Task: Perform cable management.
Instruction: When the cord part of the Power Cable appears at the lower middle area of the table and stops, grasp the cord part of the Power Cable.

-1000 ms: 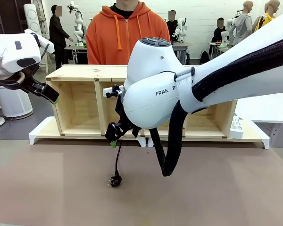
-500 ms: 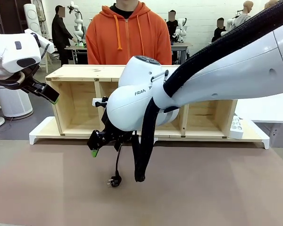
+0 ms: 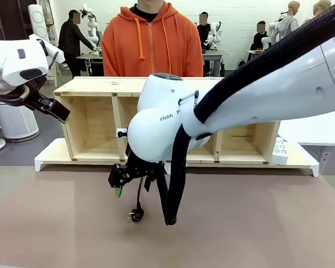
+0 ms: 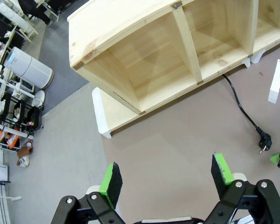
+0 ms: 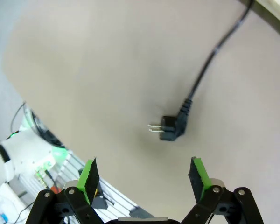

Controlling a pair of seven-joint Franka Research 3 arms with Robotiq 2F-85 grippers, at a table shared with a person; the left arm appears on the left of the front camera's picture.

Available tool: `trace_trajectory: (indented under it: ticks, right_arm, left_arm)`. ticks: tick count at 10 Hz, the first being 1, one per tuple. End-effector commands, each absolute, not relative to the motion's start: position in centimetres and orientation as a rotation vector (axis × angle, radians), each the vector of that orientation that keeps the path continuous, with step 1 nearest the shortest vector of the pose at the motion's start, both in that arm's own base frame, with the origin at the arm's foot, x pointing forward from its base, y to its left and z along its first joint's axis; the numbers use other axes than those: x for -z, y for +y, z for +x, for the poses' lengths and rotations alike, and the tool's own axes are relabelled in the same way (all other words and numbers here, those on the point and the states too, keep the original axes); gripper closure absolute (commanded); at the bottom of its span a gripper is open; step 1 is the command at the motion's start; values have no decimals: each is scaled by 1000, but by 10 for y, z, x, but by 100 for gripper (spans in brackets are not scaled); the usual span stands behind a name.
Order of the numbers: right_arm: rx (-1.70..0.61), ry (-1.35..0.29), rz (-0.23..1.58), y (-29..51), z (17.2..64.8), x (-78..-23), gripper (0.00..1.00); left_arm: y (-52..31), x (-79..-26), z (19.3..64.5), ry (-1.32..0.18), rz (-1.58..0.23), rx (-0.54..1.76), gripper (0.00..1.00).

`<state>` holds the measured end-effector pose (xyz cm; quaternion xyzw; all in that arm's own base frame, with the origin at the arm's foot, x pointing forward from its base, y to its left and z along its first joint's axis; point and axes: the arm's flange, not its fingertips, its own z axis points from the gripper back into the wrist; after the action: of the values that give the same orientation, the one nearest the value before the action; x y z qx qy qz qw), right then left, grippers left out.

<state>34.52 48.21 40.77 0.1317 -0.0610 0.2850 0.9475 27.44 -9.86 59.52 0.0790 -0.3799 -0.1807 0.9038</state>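
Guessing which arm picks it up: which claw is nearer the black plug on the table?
Right. The right claw hangs open just above the plug; the left claw is raised far off, beside the end of the wooden shelf.

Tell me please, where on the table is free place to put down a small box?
Free: the brown table left of the plug, up to the shelf, and the wide patch right of the black hose. Crowded: the middle, where the right end effector hangs open over the plug and cable.
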Motion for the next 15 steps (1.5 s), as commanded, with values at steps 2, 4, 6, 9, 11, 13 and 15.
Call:
trace_trajectory:
  ticks: [2, 4, 6, 9, 11, 13, 15]
  right_arm:
    - [-492, -121, 153, 509, 359, -385, 0]
    - [-492, -98, 143, 517, 362, -372, 0]
    - [-485, -84, 150, 525, 369, -355, 0]
    - [-390, -88, 94, 522, 383, -332, 0]
    - [-327, -96, 62, 521, 386, -327, 0]
    - [-324, -74, 73, 522, 391, -321, 0]
    - [-299, -50, 66, 521, 394, -317, 0]
  left_arm:
    - [-100, -595, 277, -796, 163, 374, 0]
    - [-100, -595, 277, -796, 163, 374, 0]
    - [-100, -595, 277, -796, 163, 374, 0]
    - [-100, -595, 277, -796, 163, 374, 0]
    - [-100, -595, 277, -796, 163, 374, 0]
    - [-100, -595, 277, -796, 163, 374, 0]
    - [-100, -595, 277, -796, 163, 374, 0]
